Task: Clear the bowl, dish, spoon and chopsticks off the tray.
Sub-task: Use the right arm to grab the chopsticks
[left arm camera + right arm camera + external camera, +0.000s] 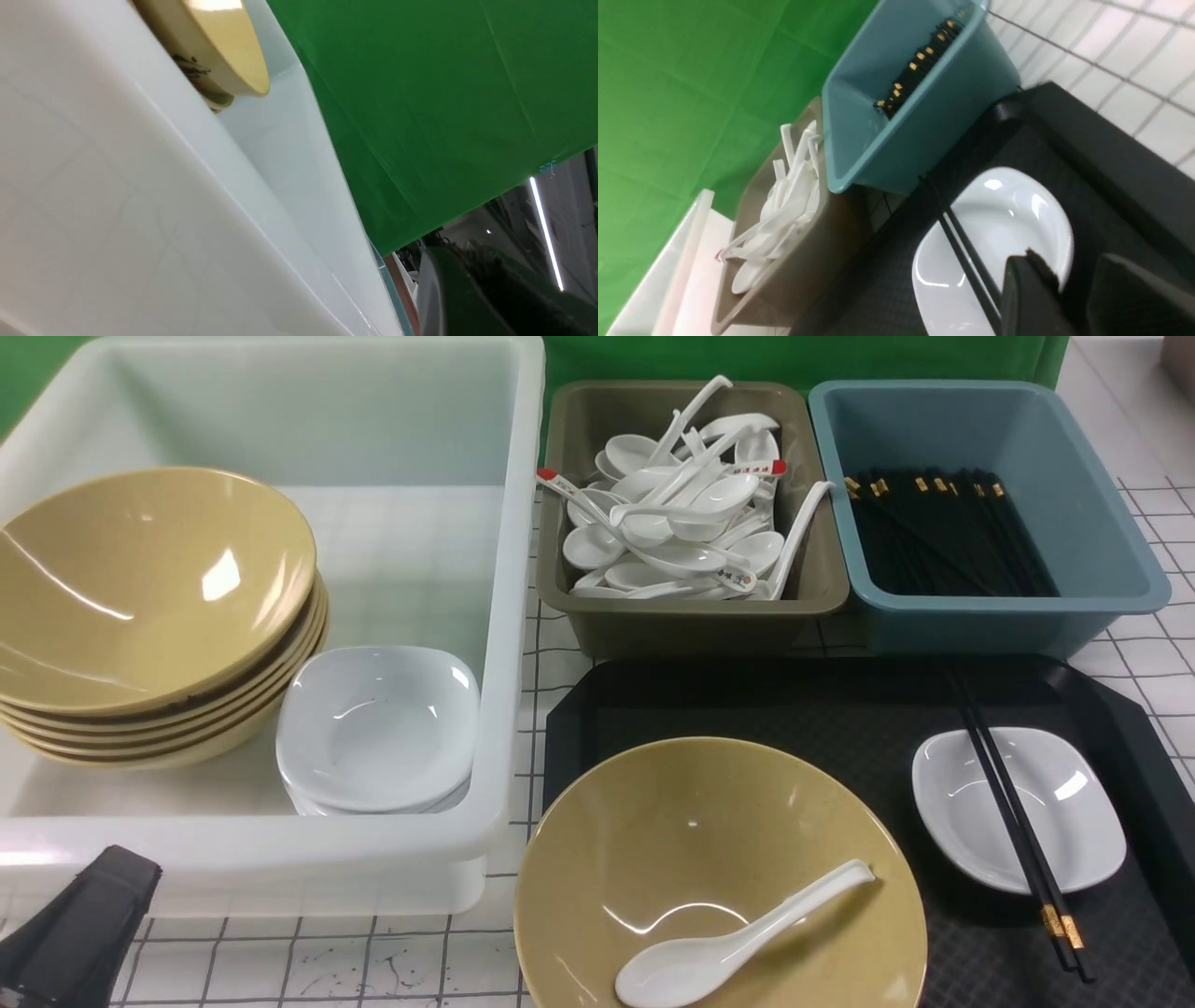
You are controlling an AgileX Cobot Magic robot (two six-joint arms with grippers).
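- Front view: the large mustard-yellow glossy bowl (709, 821) sits toward the left edge of the flat black plastic tray (747, 700); its wide hollow cradles the plain white soup spoon (672, 973), whose handle leans up the wall, easy to reach.
- The small white rounded-square dish (1074, 803) lies near the tray's right edge, propping the long black chopsticks (1006, 803). Their thin tips point to the far edge, their gold-banded ends jut past the rim, probably a handy place to grip.
- The white tub (509, 616) keeps bowls and dishes in separate stacks; the olive bin (691, 625) groups spoons, the blue bin (990, 625) chopsticks, presumably sorting by kind. All four task items await clearing.
- Left wrist view: the left pincer (467, 289), pressed together, is beside the tub, perhaps parked clear of the work.
- Right wrist view: the right pincer (1071, 275) is spread, holding nothing, near the dish and chopsticks; likely the chopsticks go first, since they cover the dish.
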